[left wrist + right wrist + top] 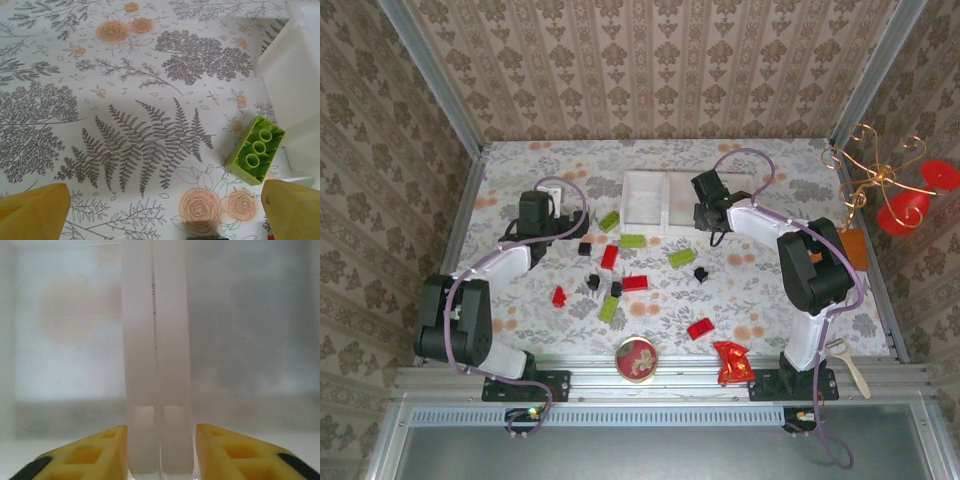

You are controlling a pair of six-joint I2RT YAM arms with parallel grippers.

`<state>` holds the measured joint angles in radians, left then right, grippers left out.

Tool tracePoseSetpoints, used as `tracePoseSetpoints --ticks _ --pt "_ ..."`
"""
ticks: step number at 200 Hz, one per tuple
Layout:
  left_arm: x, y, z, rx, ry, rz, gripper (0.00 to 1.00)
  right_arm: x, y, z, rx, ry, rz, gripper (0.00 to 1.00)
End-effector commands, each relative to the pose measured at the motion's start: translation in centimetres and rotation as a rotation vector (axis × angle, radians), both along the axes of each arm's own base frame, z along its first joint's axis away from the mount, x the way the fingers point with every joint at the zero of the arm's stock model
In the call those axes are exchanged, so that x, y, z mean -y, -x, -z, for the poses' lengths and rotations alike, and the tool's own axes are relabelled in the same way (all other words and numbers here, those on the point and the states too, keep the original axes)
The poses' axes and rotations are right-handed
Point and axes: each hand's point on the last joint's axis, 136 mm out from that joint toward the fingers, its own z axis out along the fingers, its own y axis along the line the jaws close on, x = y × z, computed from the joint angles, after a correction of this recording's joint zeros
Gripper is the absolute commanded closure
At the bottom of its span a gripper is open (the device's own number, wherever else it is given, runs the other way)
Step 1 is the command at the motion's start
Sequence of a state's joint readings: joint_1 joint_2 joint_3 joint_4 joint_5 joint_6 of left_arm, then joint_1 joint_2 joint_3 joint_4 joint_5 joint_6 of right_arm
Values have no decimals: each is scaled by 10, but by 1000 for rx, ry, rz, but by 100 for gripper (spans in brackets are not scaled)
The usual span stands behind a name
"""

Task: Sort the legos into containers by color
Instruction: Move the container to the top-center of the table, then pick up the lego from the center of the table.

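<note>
Right gripper (160, 452): its yellow fingers (90, 455) stand one on each side of a divider wall (157, 340) of the white tray (645, 178), tips low down against it. The gap to the wall is tiny on both sides, so I can't tell if it is pinching the wall or sitting just clear. Only that wall is between the fingers. From above, this gripper is over the right end of the tray, at the far middle of the table (770, 300).

Left gripper (165, 205): spread wide with nothing in it, hanging over bare floral cloth left of the tray. A lime-green brick (255, 150) lies just ahead and to the right of it, hollow side up, just beside the tray's left outer wall.

The other bricks are loose on the table in front of the tray, between the two arms:
- green bricks (633, 241), scattered
- red bricks (635, 283), mixed among them
- small black bricks (584, 248), in the same patch

One red brick (700, 328) lies nearer the front edge. A round tin (637, 358) and a shiny red wrapper (732, 362) sit at that edge, between the arm bases.
</note>
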<state>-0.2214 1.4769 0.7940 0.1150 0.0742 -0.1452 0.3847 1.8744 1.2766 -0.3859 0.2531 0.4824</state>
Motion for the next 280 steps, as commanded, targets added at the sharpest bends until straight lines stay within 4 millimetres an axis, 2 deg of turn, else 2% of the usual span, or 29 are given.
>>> tracePoseSetpoints --ticks 1,56,93,117,163,198,238,280 --pt "13 -2 -5 -25 -13 94 2 -1 3 -11 11 -9 3 53" --pt "25 3 2 -176 -125 276 12 0 3 -34 59 -19 -13 38" --pt "32 6 7 -234 -186 404 12 2 8 -56 105 -32 -15 28" --pt "37 9 19 -288 -224 477 12 7 13 -67 126 -30 -11 18" --pt "59 8 29 -314 -222 589 12 19 27 -83 162 -11 13 7" --pt "72 8 40 -347 -247 651 15 29 36 -91 194 -3 47 3" --pt "77 4 55 -377 -262 662 23 36 42 -102 231 4 69 2" --pt "84 -1 65 -401 -281 686 23 40 46 -110 259 -3 80 2"
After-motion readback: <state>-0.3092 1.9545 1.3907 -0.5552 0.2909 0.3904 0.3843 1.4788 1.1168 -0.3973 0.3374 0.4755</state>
